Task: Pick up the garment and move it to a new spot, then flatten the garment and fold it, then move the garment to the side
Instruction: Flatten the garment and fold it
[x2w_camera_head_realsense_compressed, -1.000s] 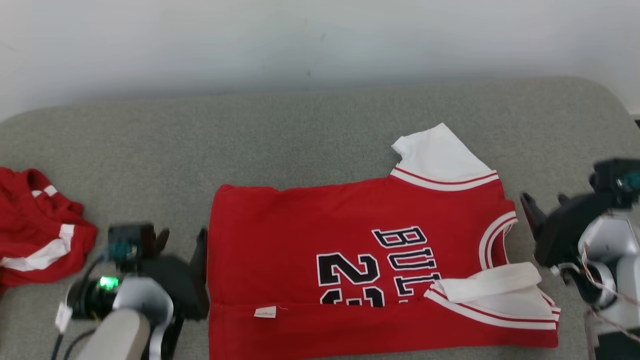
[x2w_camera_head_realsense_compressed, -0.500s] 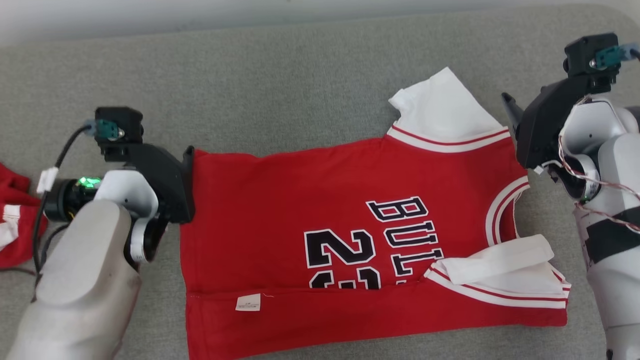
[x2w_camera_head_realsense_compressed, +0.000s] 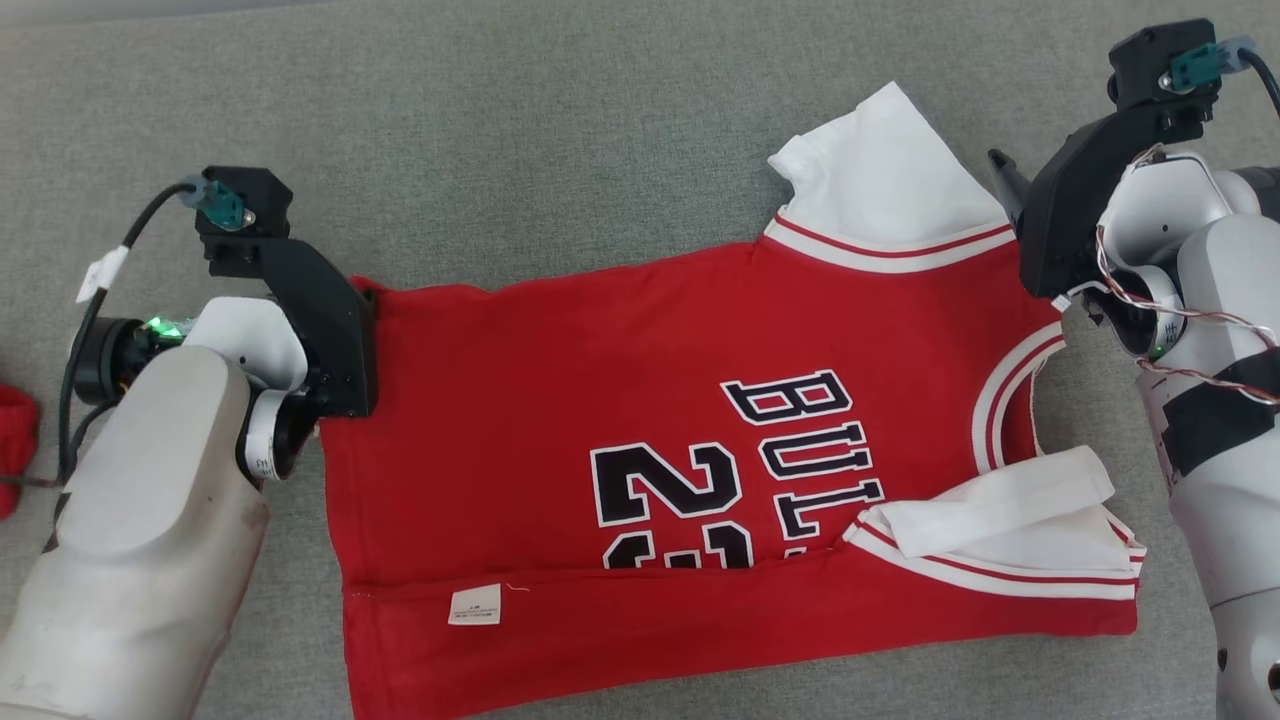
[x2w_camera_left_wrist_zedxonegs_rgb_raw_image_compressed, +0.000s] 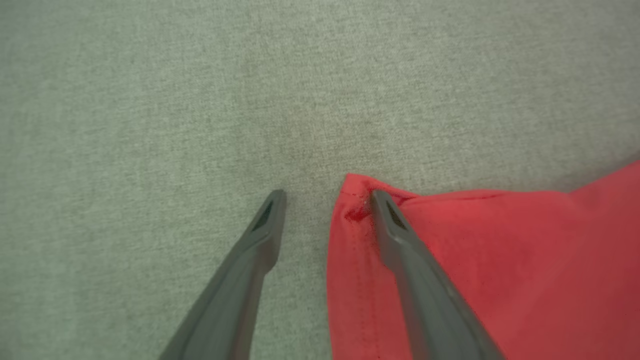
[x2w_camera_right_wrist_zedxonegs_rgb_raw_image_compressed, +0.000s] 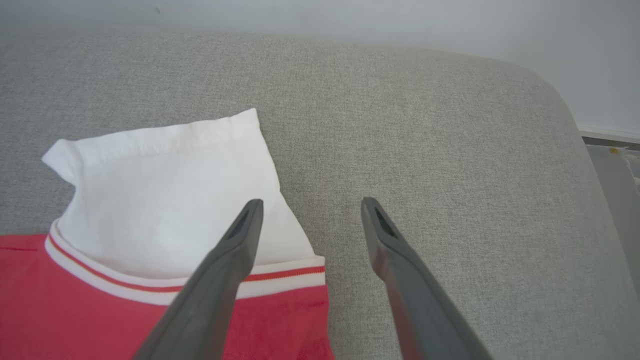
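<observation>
The left gripper (x2w_camera_left_wrist_zedxonegs_rgb_raw_image_compressed: 326, 195) has its fingers spread wide, gripping nothing. One finger lies over the red corner of the garment (x2w_camera_head_realsense_compressed: 560, 400), and the other is over bare grey cushion (x2w_camera_head_realsense_compressed: 500, 120) just beside the hem. Whether the tips press down I cannot tell. The right gripper (x2w_camera_right_wrist_zedxonegs_rgb_raw_image_compressed: 311, 201) is just as wide apart and empty. One of its fingers is over the edge of the white sleeve (x2w_camera_right_wrist_zedxonegs_rgb_raw_image_compressed: 170, 190) and its red-striped band, the other over bare cushion just past it. Between the two grippers the garment lies flat, with the black letters and numerals up. On the side nearer the robot its long edge is folded over, showing a small white label (x2w_camera_head_realsense_compressed: 475, 605), and the second sleeve (x2w_camera_head_realsense_compressed: 1000, 510) is tucked across the chest. Well out beyond the left gripper, away from the garment, a bit of another red cloth (x2w_camera_head_realsense_compressed: 15, 450) sits on the cushion.
</observation>
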